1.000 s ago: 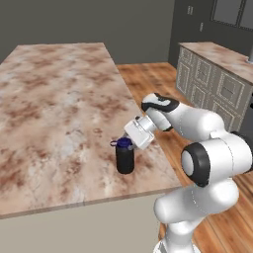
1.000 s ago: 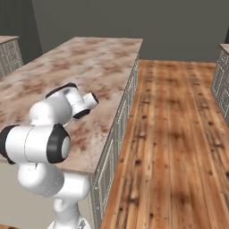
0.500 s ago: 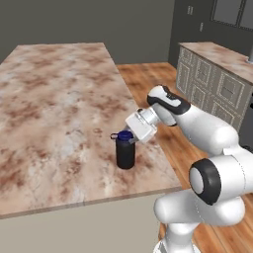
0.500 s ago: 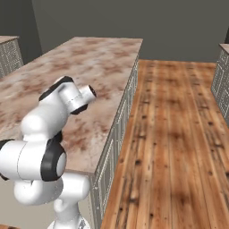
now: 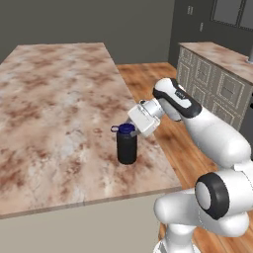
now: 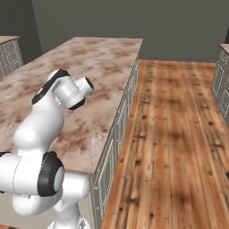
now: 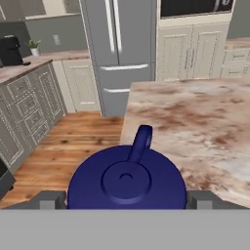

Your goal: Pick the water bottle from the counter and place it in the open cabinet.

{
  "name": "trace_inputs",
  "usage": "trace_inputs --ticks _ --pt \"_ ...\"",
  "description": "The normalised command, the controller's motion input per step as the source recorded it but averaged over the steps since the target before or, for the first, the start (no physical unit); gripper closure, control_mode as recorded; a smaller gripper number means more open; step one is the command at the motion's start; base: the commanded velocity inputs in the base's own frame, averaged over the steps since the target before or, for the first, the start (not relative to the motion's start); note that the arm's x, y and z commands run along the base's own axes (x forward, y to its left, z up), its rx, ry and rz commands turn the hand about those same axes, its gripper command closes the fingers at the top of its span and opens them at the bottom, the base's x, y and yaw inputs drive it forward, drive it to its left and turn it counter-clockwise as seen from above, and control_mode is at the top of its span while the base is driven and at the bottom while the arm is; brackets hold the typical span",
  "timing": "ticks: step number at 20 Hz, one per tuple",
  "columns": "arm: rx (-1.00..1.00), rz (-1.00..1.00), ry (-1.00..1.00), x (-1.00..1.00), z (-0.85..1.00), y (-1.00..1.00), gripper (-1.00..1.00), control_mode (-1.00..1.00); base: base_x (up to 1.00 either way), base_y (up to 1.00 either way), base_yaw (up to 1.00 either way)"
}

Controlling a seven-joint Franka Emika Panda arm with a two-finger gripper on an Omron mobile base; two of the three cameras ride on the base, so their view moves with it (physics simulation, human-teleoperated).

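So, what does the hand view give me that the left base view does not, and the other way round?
Hand view: the blue cap from above with its loop, the gripper with a tip at each side of it, a grey fridge and a coffee machine.

Left base view: the black body of the water bottle, upright near the counter's corner, and the white arm.

Both: the marble counter and the wooden floor.

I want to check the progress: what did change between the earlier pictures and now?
The white arm has straightened out from its folded pose, elbow swinging away, while the gripper stayed at the blue cap of the small black water bottle. In the hand view its fingertips flank the cap. The bottle is still upright, but lifted off the beige marble counter.
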Motion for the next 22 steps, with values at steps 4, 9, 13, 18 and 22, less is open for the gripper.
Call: trace_inputs --ticks 4,9,13,18,22 --pt "0.00 -0.01 0.00 -0.23 0.37 0.00 1.00 -1.00 0.00 0.00 0.00" --pt "0.00 0.00 0.00 -0.25 0.31 -0.03 1.00 -1.00 0.00 0.00 0.00" --pt "0.00 -0.01 0.00 -0.30 0.26 -0.01 1.00 -1.00 0.00 0.00 0.00" --pt "0.00 -0.01 -0.03 -0.20 0.17 -0.01 1.00 -1.00 0.00 0.00 0.00" --pt "0.00 0.00 -0.01 0.00 0.00 0.00 1.00 -1.00 0.00 0.00 0.00"
